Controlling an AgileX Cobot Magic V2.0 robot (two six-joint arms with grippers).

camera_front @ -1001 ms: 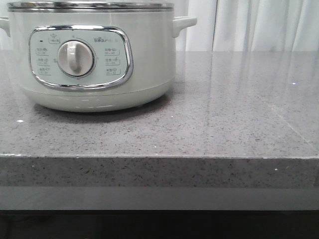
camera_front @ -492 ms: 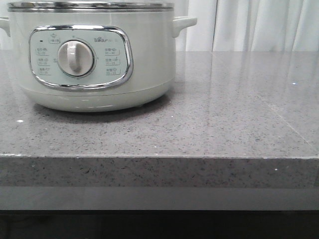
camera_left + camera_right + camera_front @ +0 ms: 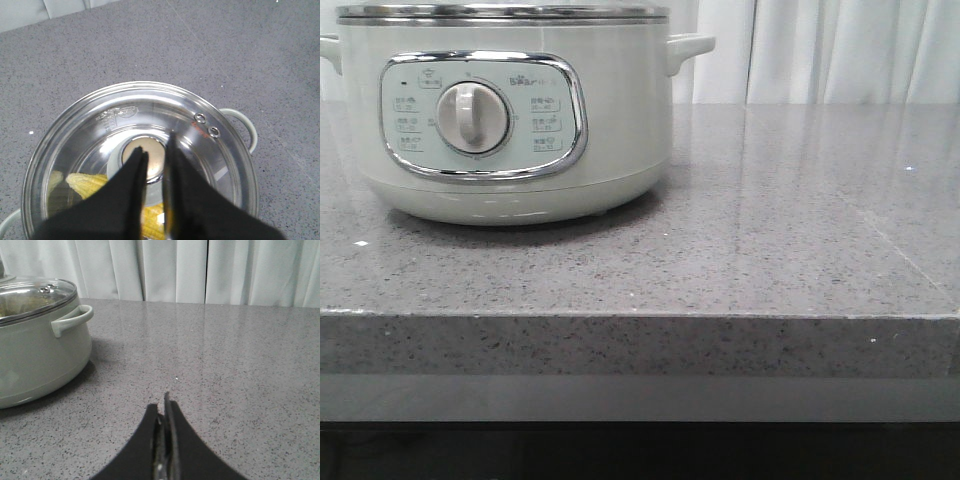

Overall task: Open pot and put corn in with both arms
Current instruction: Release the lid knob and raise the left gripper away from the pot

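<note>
The grey speckled countertop (image 3: pixel 770 230) is taken up at the front view's upper left by the pale green electric cooker (image 3: pixel 620 120), glass lid (image 3: pixel 210 150) seated on top. The corn (image 3: pixel 92 185) can be seen through it, already inside. The left gripper (image 3: pixel 155 155) is held nearly closed above the lid knob (image 3: pixel 150 157), gripping nothing; the right gripper (image 3: pixel 164 405) is clenched empty.

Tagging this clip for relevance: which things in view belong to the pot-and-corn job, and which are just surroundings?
Job:
- pot, glass lid on
- corn, inside under the lid
- left claw above the lid knob
- right claw, closed over the counter

Surroundings:
- grey counter
- white curtain
</note>
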